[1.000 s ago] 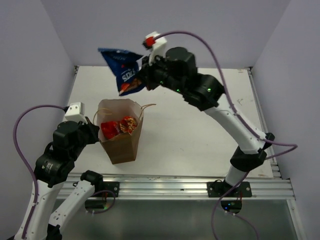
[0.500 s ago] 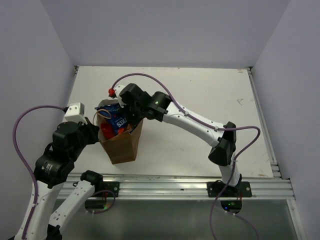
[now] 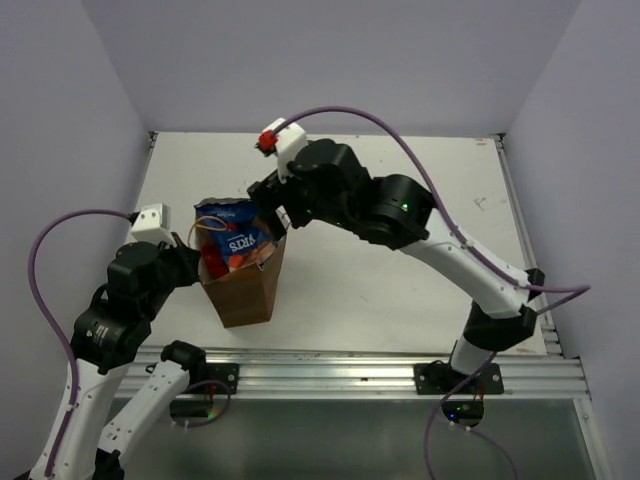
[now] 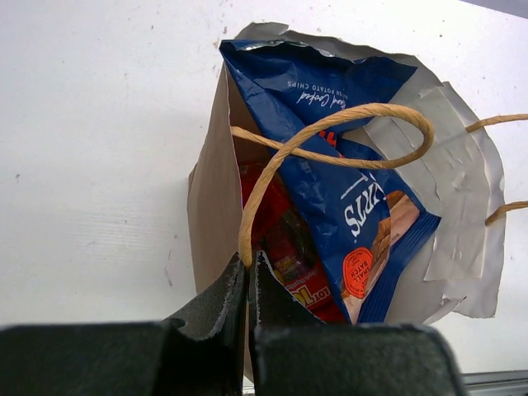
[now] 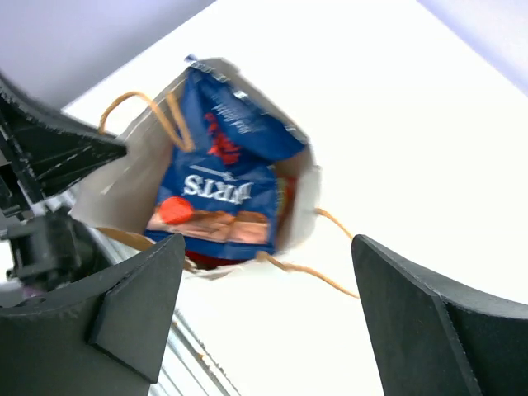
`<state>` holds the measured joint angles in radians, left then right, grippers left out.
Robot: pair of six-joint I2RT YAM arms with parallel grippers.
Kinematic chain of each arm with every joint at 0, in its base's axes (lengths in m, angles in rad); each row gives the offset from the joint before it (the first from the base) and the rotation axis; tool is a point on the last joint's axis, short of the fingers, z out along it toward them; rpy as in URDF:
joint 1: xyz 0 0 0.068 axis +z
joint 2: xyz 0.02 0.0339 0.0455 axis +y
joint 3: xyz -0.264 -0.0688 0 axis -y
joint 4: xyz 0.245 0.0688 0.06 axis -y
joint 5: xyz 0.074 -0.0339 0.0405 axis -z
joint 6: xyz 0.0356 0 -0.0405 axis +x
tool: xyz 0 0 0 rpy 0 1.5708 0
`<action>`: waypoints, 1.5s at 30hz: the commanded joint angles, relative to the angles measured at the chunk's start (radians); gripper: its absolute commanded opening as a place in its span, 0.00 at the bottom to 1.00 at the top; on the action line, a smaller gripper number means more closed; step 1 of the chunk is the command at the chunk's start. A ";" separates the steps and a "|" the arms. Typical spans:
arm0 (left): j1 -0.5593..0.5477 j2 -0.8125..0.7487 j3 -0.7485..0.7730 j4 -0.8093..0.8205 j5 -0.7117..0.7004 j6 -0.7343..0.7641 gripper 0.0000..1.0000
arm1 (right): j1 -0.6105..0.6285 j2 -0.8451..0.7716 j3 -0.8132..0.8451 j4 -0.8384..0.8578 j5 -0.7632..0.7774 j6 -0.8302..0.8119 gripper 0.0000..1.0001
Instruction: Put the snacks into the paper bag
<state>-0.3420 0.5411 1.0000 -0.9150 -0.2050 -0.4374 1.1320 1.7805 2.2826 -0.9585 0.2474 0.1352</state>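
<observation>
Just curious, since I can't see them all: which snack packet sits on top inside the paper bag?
The blue bag: it lies uppermost in the paper bag, partly covering the red packets beneath it.

we see a white table [image 3: 340, 290] with a metal rail [image 3: 350, 372] along its 6 o'clock edge. one bag [image 3: 245, 292] stands upright on it, at about 8 o'clock from the middle, mouth open upward. small dark scuffs [image 3: 478, 203] mark the top near 2 o'clock.
</observation>
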 commanded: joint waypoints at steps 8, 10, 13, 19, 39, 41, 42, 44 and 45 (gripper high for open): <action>-0.002 0.011 -0.003 0.085 0.042 -0.015 0.00 | -0.011 -0.144 -0.454 0.162 0.135 0.129 0.86; -0.002 0.010 -0.001 0.079 0.044 -0.015 0.00 | -0.014 -0.127 -0.468 0.196 0.124 0.136 0.86; -0.002 0.003 -0.003 0.074 0.042 -0.018 0.00 | -0.015 -0.089 -0.456 0.211 0.124 0.138 0.86; -0.002 -0.009 -0.004 0.064 0.041 -0.021 0.00 | -0.020 -0.047 -0.477 0.233 0.128 0.138 0.81; -0.002 0.161 0.193 0.238 0.179 0.009 0.00 | -0.018 -0.211 -0.345 -0.028 0.285 0.168 0.00; -0.002 0.193 0.224 0.240 0.184 0.006 0.00 | -0.020 -0.237 -0.331 -0.069 0.303 0.181 0.00; -0.002 0.198 0.232 0.245 0.184 0.005 0.00 | -0.018 -0.242 -0.310 -0.084 0.309 0.185 0.00; -0.002 0.213 0.255 0.258 0.184 0.005 0.00 | -0.018 -0.254 -0.282 -0.132 0.323 0.199 0.00; -0.002 0.223 0.267 0.260 0.190 0.009 0.00 | -0.017 -0.254 -0.250 -0.150 0.335 0.204 0.00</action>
<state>-0.3420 0.7631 1.1805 -0.8093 -0.0307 -0.4320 1.1126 1.5974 1.9293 -1.0554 0.4973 0.3096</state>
